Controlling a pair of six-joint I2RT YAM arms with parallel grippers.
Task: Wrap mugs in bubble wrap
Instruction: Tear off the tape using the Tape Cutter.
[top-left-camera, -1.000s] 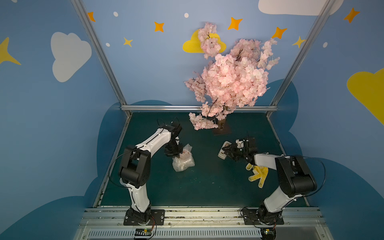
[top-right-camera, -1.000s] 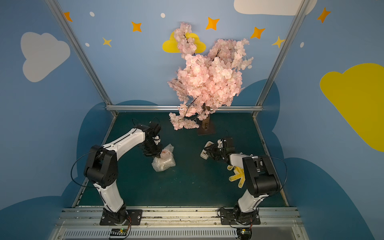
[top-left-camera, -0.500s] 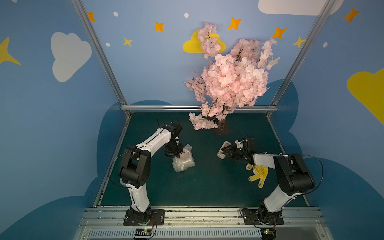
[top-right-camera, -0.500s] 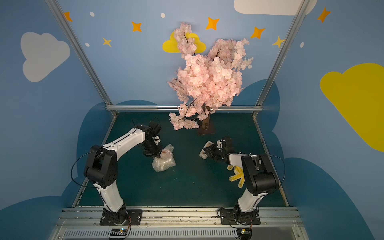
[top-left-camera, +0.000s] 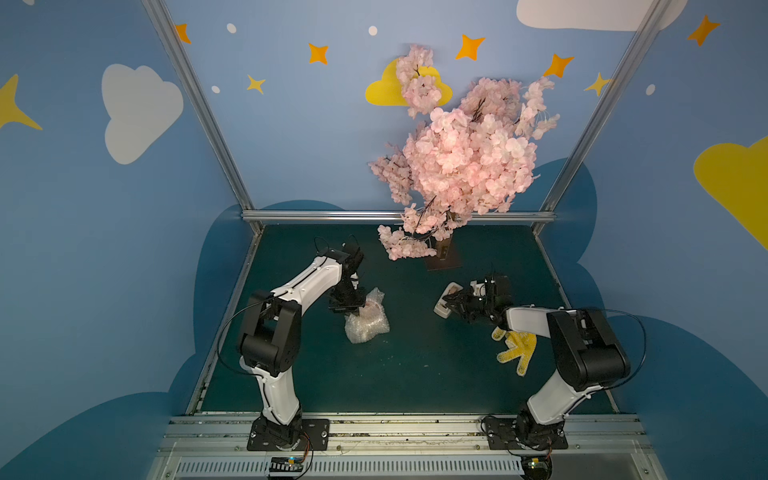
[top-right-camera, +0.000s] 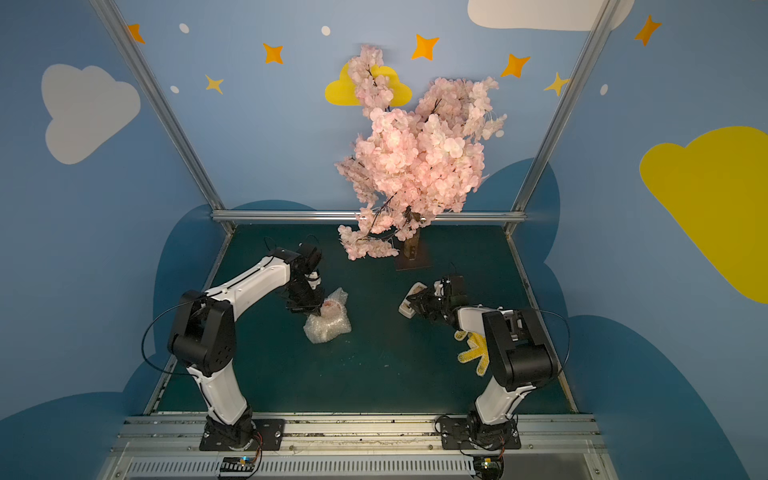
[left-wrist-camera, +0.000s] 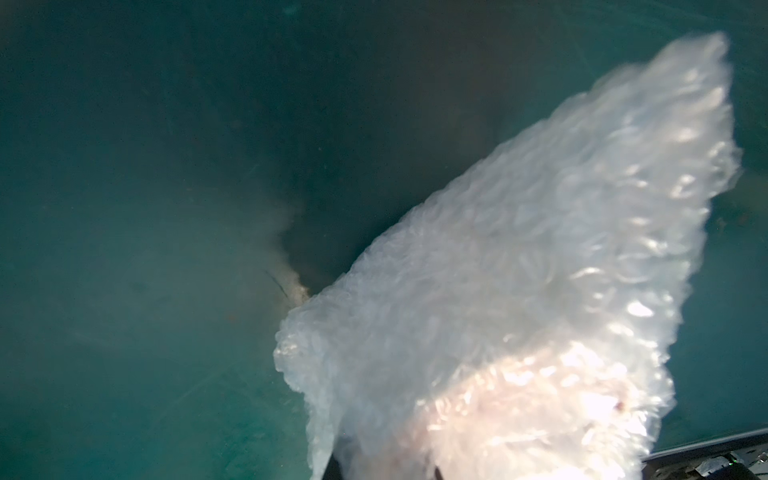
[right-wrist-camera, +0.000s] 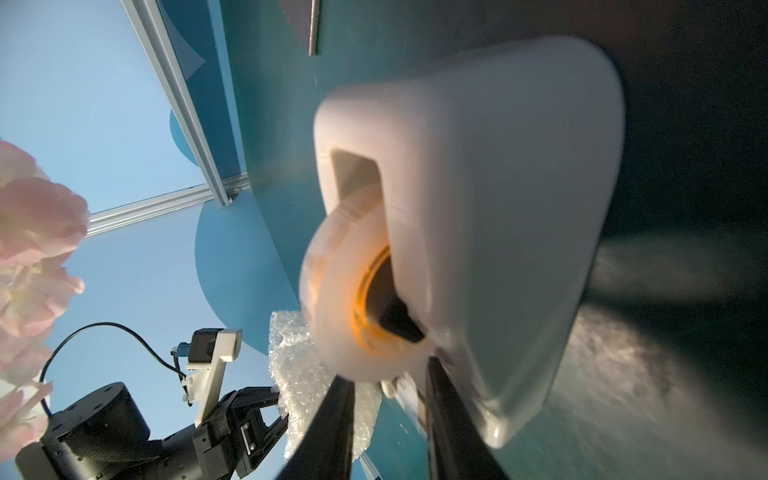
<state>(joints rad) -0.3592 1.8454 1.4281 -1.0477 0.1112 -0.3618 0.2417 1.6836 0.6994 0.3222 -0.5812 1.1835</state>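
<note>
Holding clear bubbled plastic wrap (top-left-camera: 368, 328) bunched over cream ceramic mug (top-left-camera: 371, 308), mid-left on green desk (top-left-camera: 415, 374): left fingers (top-left-camera: 347, 308) pinch it shut. Right fingers (right-wrist-camera: 332, 424), part open, are at cream plastic tape dispenser (right-wrist-camera: 478, 208), well apart. Better: pinch firm, bring tape across loose flap, avoid tipping mug.

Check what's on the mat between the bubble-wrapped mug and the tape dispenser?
Nothing. The green mat between the bubble wrap bundle and the tape dispenser is bare, as both top views show.
</note>
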